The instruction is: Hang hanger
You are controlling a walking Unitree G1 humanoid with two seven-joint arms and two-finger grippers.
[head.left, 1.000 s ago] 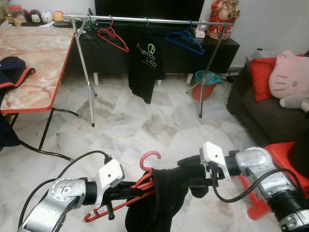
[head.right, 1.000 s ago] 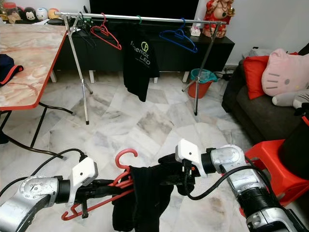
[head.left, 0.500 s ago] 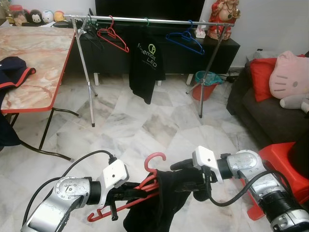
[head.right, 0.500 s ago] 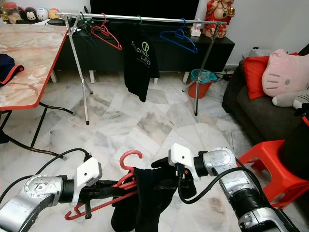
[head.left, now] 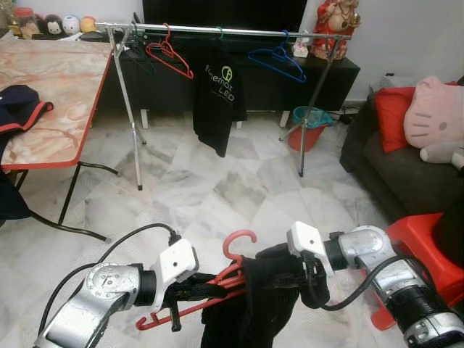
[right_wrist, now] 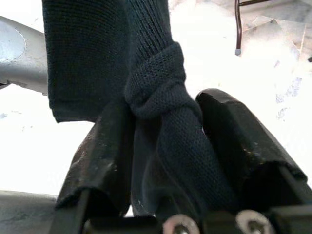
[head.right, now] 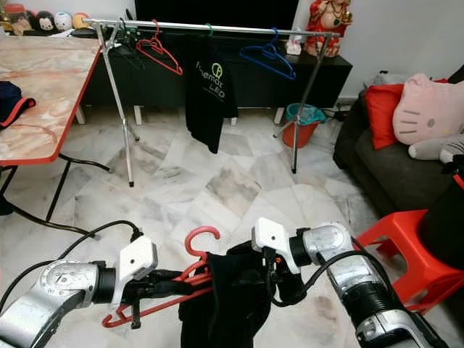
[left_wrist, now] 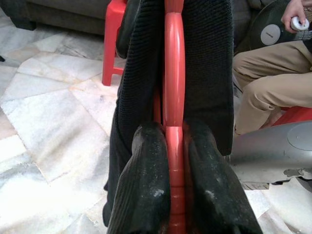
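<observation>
A red plastic hanger (head.left: 239, 241) is held low in front of me, its hook pointing up. A dark knitted garment (head.left: 255, 304) hangs over it. My left gripper (head.left: 197, 288) is shut on the hanger's red bar (left_wrist: 174, 73), with black fingers (left_wrist: 146, 195) on either side of it. From the right, my right gripper (head.left: 288, 281) is shut on a bunched fold of the garment (right_wrist: 161, 97). The metal clothes rail (head.left: 217, 29) stands far ahead across the marble floor.
On the rail hang a red hanger (head.left: 168, 54), a black T-shirt (head.left: 220, 101) and a blue hanger (head.left: 275, 61). A marble-top table (head.left: 51, 87) stands left; a sofa (head.left: 406, 167) and red stool (head.left: 428, 239) right. A seated person's leg (left_wrist: 268, 83) is nearby.
The right gripper has drawn in leftward toward the hanger, bunching the garment. The left gripper and hanger have shifted slightly right. Both keep their hold.
</observation>
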